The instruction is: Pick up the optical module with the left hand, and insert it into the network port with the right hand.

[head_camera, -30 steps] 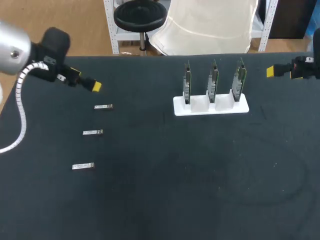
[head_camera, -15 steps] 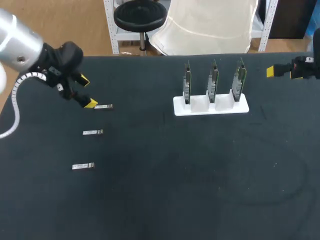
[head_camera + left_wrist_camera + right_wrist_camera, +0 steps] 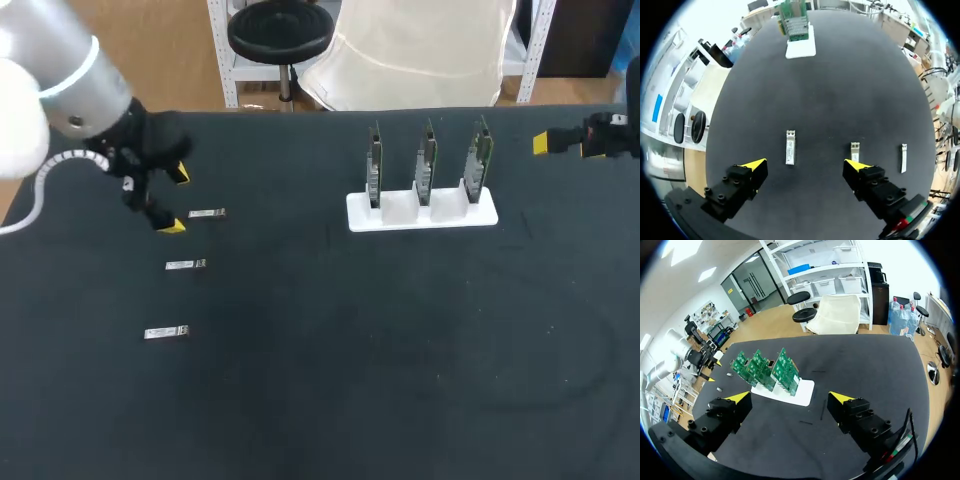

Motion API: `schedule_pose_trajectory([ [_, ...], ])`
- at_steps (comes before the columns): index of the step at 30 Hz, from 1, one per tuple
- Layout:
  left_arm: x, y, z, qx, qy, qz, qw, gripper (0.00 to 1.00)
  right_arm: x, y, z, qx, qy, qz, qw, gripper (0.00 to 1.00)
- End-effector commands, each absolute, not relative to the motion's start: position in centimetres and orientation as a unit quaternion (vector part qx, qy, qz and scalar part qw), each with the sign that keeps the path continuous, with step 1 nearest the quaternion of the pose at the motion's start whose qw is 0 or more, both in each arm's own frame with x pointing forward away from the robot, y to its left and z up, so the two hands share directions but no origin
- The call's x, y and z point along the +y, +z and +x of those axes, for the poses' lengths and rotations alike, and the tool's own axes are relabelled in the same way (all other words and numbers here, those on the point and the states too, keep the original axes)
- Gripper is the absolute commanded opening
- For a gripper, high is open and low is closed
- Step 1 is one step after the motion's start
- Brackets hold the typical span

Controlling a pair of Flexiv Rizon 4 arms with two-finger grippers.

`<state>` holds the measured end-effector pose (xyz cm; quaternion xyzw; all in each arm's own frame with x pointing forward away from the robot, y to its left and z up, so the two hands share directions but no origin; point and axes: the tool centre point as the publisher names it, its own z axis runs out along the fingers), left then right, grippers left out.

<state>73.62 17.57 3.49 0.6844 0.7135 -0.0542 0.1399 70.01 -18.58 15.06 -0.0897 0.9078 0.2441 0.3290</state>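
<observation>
3 modules (image 3: pixel 207 214) near table's (image 3: pixel 320 400) left edge

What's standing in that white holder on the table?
Three green circuit boards stand upright in the white holder, side by side. Their bottom edges are hidden inside its slots.

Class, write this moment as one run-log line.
left gripper: open, small silver rectangular optical module lying just ahead of it, untouched | right gripper: open, empty, apart from white stand of green circuit boards | stage: pre-grasp
</observation>
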Motion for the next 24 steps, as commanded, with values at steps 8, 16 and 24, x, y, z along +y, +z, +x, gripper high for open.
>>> schedule_pose_trajectory([
  [8,17.3,2.1,74.1,0.737,-0.018,0.668,0.101,1.0,-18.5,15.1,69.9,0.908,0.242,-0.088,0.33,1.0],
  [16,17.1,1.1,74.9,0.75,0.012,0.654,0.093,1.0,-18.5,15.1,69.9,0.908,0.242,-0.088,0.33,1.0],
  [24,17.1,0.1,75.5,0.759,-0.003,0.647,0.074,1.0,-18.5,15.1,69.9,0.908,0.242,-0.088,0.33,1.0],
])
